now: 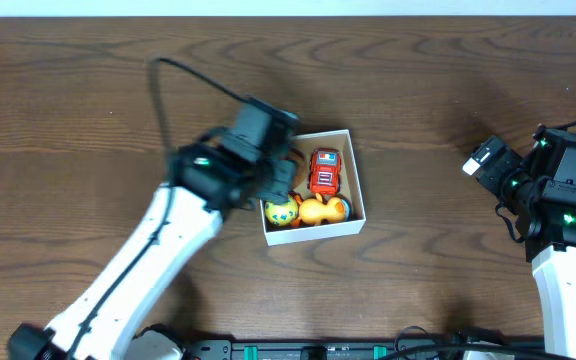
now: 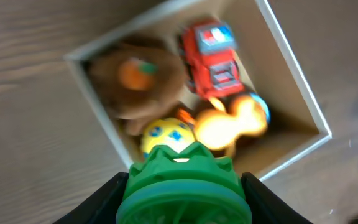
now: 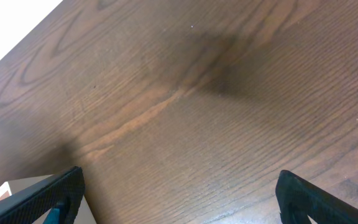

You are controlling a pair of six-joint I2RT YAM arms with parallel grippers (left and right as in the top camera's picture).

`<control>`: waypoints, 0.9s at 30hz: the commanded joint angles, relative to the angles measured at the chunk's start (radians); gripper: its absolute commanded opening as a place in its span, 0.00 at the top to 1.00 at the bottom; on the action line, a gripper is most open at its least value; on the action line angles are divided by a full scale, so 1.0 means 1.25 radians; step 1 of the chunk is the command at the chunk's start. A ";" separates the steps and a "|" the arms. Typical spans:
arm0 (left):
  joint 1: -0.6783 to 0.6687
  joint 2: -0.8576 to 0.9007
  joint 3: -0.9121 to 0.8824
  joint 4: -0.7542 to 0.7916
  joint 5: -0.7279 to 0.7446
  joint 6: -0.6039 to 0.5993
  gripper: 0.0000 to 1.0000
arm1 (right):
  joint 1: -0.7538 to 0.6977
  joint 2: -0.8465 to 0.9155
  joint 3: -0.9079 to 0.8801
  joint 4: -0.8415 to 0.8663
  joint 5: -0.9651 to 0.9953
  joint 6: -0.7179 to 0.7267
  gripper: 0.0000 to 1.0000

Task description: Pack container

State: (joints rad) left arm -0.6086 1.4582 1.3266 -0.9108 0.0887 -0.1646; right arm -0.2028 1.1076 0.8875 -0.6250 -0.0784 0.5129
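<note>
Container [image 1: 315, 234] [image 2: 294, 68]: small square shallow box with thin white walls and a tan-brown inside. It has no lid on and sits flat on the dark wood table [image 1: 88, 90] near the middle, turned a bit askew to the table edges.

Inside, four toys nearly fill the floor:
- A red truck [image 1: 325, 170] [image 2: 211, 59] sits at the far right.
- An orange-yellow duck-like toy [image 1: 320, 210] [image 2: 232, 124] sits just below it, against the near wall.
- A yellow ball with blue marks [image 1: 281, 212] [image 2: 166, 134] is in the near-left corner, touching the duck.
- A brown plush with an orange spot [image 2: 138, 78] is in the far-left part. It is blurry in the left wrist view and mostly hidden under the arm in the overhead view.

Left gripper [image 2: 182, 202] hangs over the left side of the box. Its jaws are clamped on a green toy [image 2: 182, 180], round and ribbed with a jagged top edge, which fills the gap between the fingers [image 2: 98, 205]. The green toy is above the yellow ball; I cannot tell whether they touch.

Right gripper [image 1: 488, 160] [image 3: 179, 205] is well apart to the right, over bare wood, jaws spread wide with nothing between them.
</note>
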 commanded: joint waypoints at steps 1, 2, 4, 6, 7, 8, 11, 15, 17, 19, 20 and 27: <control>-0.044 0.068 0.005 0.011 -0.026 0.027 0.55 | -0.006 -0.006 0.015 -0.001 -0.003 0.008 0.01; -0.059 0.092 0.005 0.020 -0.021 0.026 0.55 | -0.006 -0.006 0.015 0.000 -0.003 0.008 0.01; -0.083 0.131 0.005 0.037 -0.017 0.027 0.55 | -0.006 -0.006 0.015 -0.001 -0.003 0.008 0.01; -0.106 0.166 0.005 0.055 -0.017 0.027 0.55 | -0.006 -0.006 0.015 -0.001 -0.003 0.008 0.01; -0.118 0.183 0.005 0.067 -0.018 0.027 0.55 | -0.006 -0.006 0.015 0.000 -0.003 0.008 0.01; -0.125 0.193 0.005 0.073 -0.018 0.027 0.55 | -0.006 -0.006 0.015 -0.001 -0.003 0.008 0.01; -0.136 0.210 0.005 0.093 -0.018 0.027 0.43 | -0.006 -0.006 0.015 0.000 -0.003 0.008 0.01; -0.135 0.200 0.006 0.108 -0.018 0.038 0.28 | -0.006 -0.006 0.015 -0.001 -0.003 0.008 0.01; -0.135 0.185 0.006 0.105 -0.018 0.047 0.26 | -0.006 -0.006 0.015 -0.001 -0.003 0.008 0.00; -0.135 0.161 0.009 0.094 -0.027 0.048 0.25 | -0.006 -0.006 0.015 -0.001 -0.003 0.008 0.01; -0.134 0.148 0.013 0.085 -0.042 0.048 0.25 | -0.006 -0.006 0.015 -0.001 -0.003 0.008 0.01; -0.079 0.008 0.055 -0.025 -0.193 0.033 0.20 | -0.006 -0.006 0.015 -0.006 -0.003 0.008 0.01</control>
State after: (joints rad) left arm -0.7547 1.5551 1.3491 -0.9173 -0.0380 -0.1215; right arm -0.2028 1.1076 0.8875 -0.6312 -0.0780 0.5129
